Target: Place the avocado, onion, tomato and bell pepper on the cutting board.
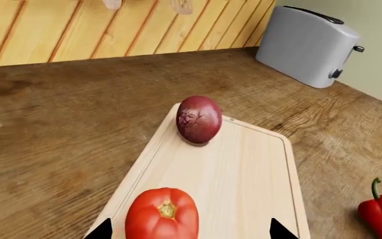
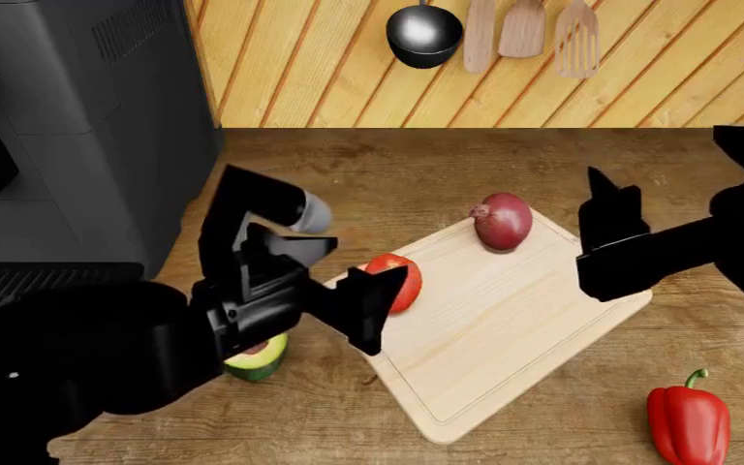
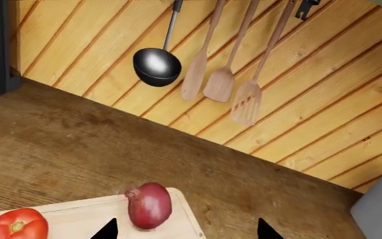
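Cutting board [image 2: 502, 320] is lying flat on the wooden counter [image 2: 386, 165], its long axis running diagonally from near-left to far-right in the head view. Bell pepper [image 2: 689, 421] is standing upright off the board's near right corner, stem curving upward. Onion [image 2: 503, 220] is sitting on the board's far end, pointed tip sideways. Tomato [image 2: 394, 281] is resting on the board's left edge, its stem spot facing the left wrist camera. Avocado [image 2: 259, 360] is lying on the counter left of the board, mostly hidden by the left arm.

Left gripper [image 1: 191, 231] is spread wide around the tomato, not touching it. Right gripper [image 3: 185, 230] is spread to the right of the onion. Only the wrist views are showing a toaster [image 1: 308, 45].
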